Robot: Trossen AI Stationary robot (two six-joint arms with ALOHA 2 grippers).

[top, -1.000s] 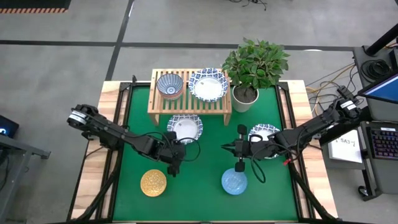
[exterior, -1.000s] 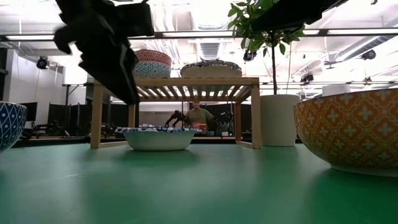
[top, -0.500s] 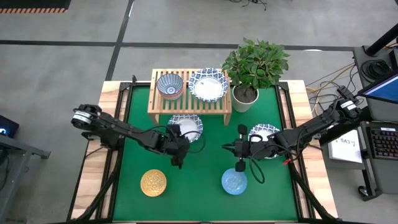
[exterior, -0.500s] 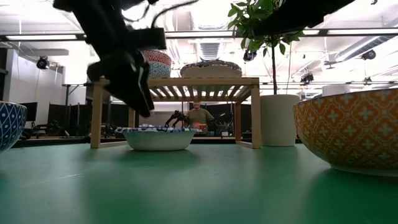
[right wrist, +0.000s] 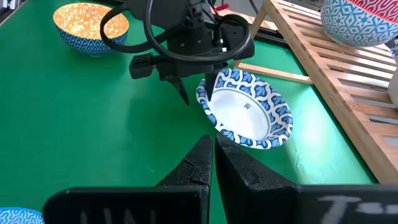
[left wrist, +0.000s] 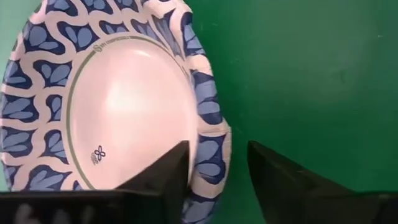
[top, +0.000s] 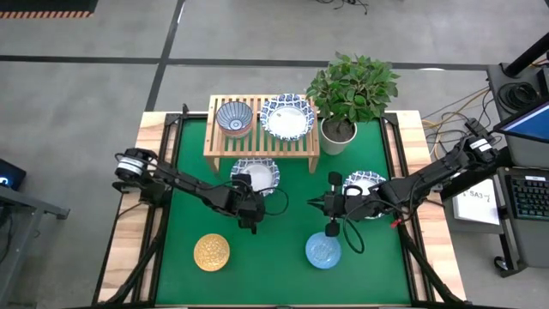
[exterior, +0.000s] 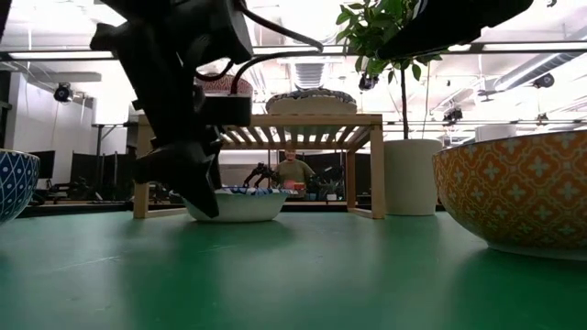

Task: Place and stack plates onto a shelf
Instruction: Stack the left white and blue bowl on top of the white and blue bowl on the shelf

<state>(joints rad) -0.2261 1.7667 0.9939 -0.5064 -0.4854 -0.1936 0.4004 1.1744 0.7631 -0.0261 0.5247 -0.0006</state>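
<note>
The shelf (top: pixel 261 137) at the back of the table (top: pixel 292 249) already carries a bowl (top: pixel 234 117) and a plate (top: pixel 287 116). Another plate (top: pixel 255 175) lies just in front of it. The left gripper (left wrist: pixel 214 171) straddles its rim, fingers apart, to pinch it. The right gripper (right wrist: pixel 212 158) waits closed mid-table.

Table mat (top: pixel 292 240): plain green. Shelf (top: pixel 257 142): light wood. Plate by the shelf (top: pixel 255 176): white centre, blue-patterned rim. Small bowl (top: pixel 211 252): orange-yellow. Small bowl (top: pixel 323 251): light blue. Bowl on the shelf (top: pixel 234 118): blue-patterned. Arms: dark.
</note>
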